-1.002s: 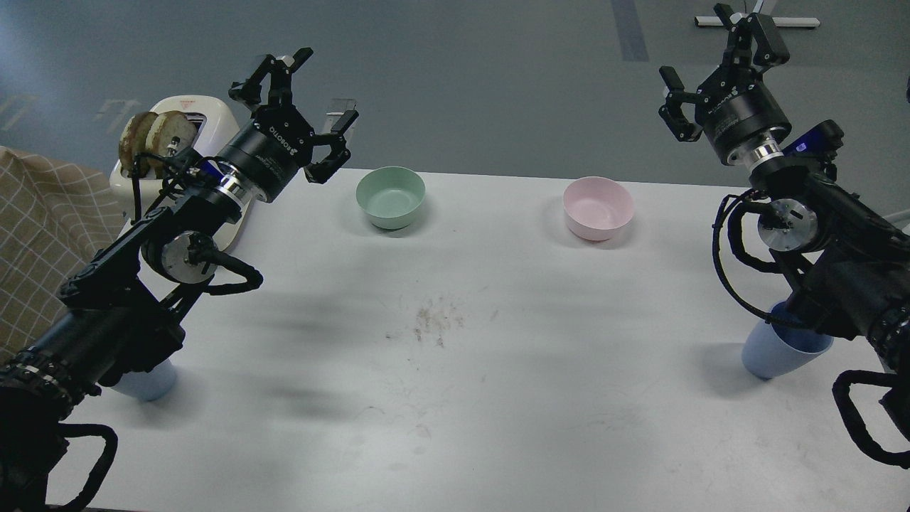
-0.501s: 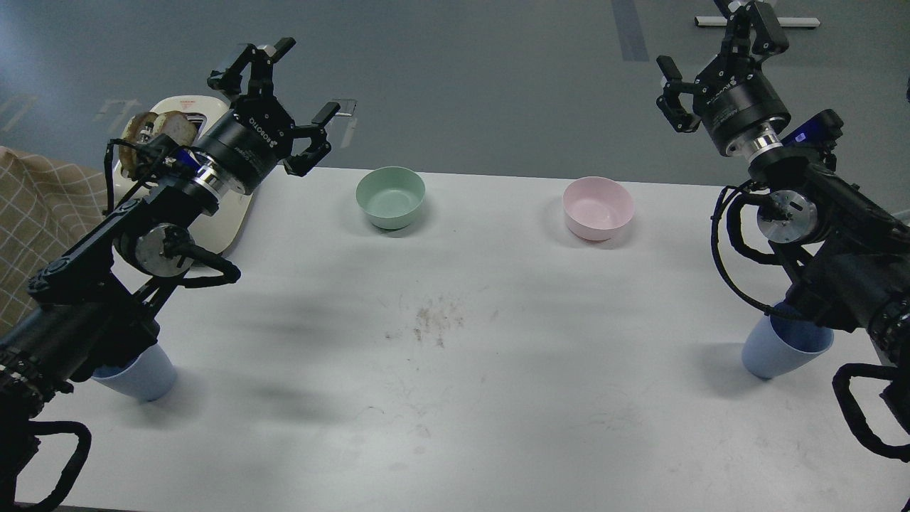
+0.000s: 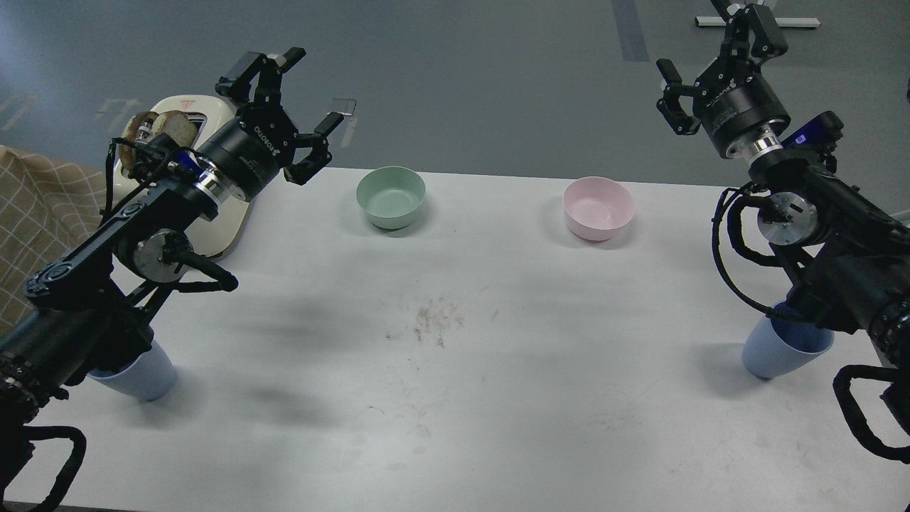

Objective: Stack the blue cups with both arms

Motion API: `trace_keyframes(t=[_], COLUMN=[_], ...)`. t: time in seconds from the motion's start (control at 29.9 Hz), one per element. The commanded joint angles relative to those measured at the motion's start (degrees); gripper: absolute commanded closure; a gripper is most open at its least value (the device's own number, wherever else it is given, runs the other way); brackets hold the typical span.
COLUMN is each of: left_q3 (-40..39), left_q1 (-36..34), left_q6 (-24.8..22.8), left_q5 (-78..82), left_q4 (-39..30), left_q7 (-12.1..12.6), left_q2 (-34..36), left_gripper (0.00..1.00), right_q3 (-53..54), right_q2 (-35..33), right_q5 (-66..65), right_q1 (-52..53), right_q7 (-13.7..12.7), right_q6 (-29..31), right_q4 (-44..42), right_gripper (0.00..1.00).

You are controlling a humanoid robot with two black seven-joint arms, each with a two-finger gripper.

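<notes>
A white desk (image 3: 455,398) seen from above and behind, with a black robot arm reaching in from each side. The left gripper (image 3: 288,117) is raised over the far left edge of the desk, its two fingers spread wide and holding nothing; the right gripper (image 3: 714,67) is raised beyond the far right corner, fingers likewise spread and empty. The two blue cups stand upright on the desk, well apart from each other at opposite near corners. The left cup (image 3: 138,375) sits partly hidden under the left arm's thick lower section; the right cup (image 3: 782,352) sits partly hidden under the right arm, its darker inside showing at the rim. Neither gripper is near its cup. At the back of the desk stand a green bowl (image 3: 391,197) and a pink bowl (image 3: 598,207), and at the far left a white toaster (image 3: 206,185) with bread slices (image 3: 153,131) in it. The cups look like thin matte plastic: probably light, fairly stiff but able to flex at the rim, and easy to tip on their narrow bases. The tapering walls could let fingers slide upward, so a likely sound hold is across the upper wall just below the rim, or one finger inside and one outside the rim, squeezing gently.
</notes>
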Motion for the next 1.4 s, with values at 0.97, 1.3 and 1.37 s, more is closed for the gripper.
trace_keyframes(t=[0.97,1.3,1.37], left_q3=[0.4,1.1,1.1], left_q1=[-0.3,2.5,3.6], left_q6=[0.0,0.0,0.0], left_q5=[8.0,26.6,30.8], left_q4=[-2.9,-20.0,-21.2], left_q7=[0.1,0.0,-0.2], left_q2=[3.6,26.1,29.0], left_gripper=[0.02,0.03,0.03], right_q3=[0.0,0.0,0.0], right_q2=[0.0,-1.1,-1.1], right_q5=[-0.2,-0.4,-0.4], right_q1=[-0.5,-0.9,-1.0], right_q7=[0.0,0.0,0.0], right_q6=[0.0,0.0,0.0], right_q4=[0.0,0.6,0.6], right_gripper=[0.00,0.00,0.00])
